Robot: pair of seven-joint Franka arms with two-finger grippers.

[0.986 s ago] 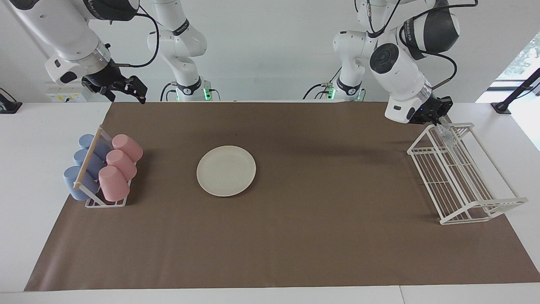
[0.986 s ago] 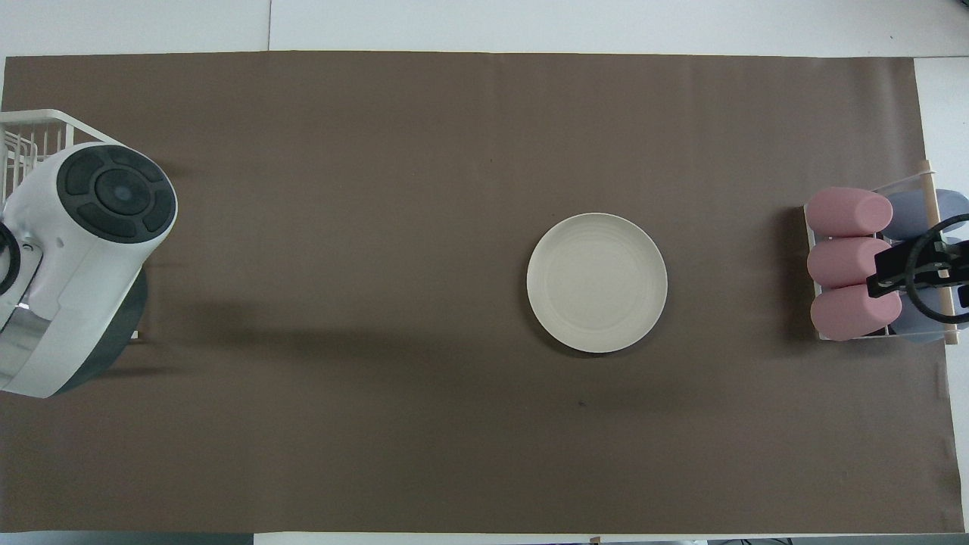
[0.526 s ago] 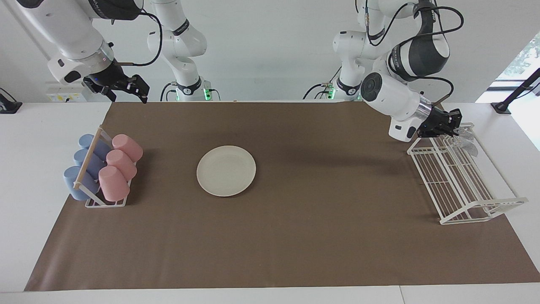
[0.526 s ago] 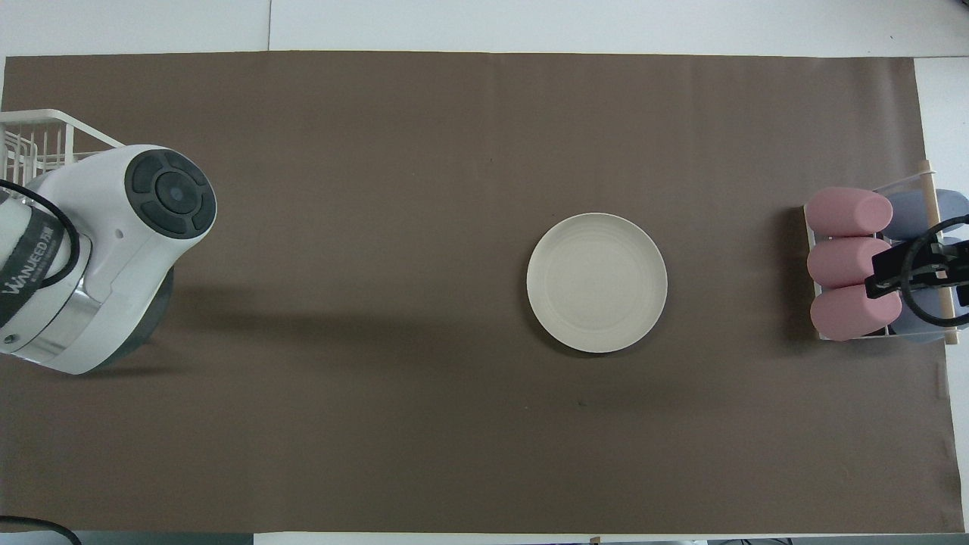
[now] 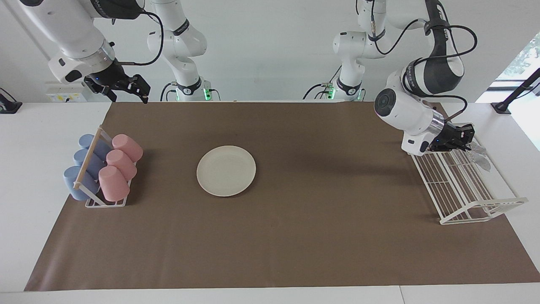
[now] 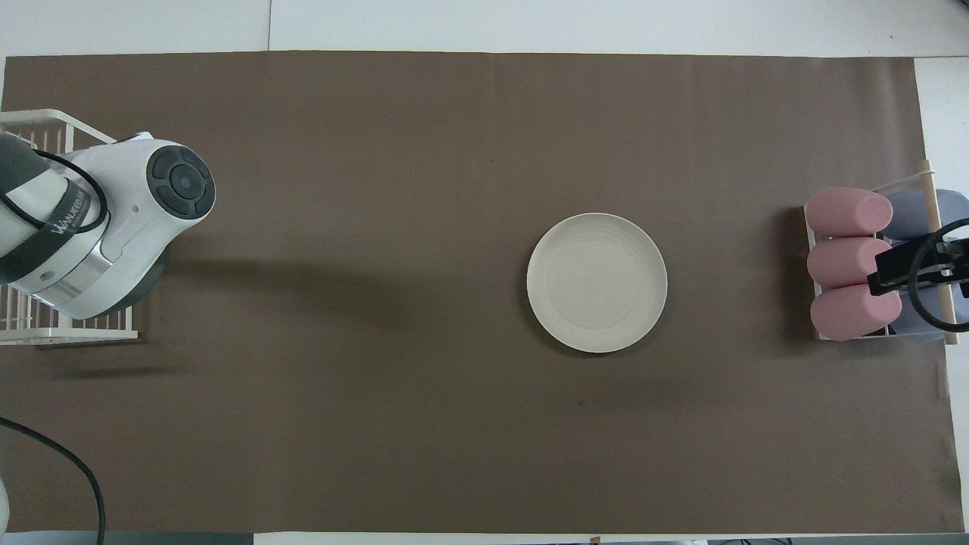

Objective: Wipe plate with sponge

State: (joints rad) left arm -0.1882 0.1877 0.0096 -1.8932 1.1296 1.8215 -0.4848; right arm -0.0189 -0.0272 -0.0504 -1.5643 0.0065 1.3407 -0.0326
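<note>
While the plate [image 5: 226,170] lies flat mid-mat, the left gripper [image 5: 463,138] is over the wire rack [image 5: 464,185], clamped on the sponge [image 5: 479,153]; the right gripper [image 5: 139,91], fingers apart, waits above the mat's edge.

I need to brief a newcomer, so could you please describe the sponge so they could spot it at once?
Start at the white wire rack at the left arm's end of the table. Over its end nearer the robots is the left gripper, and the sponge hangs from it. It is a small, crinkled, silvery-translucent pad, the only floppy thing there.
</note>
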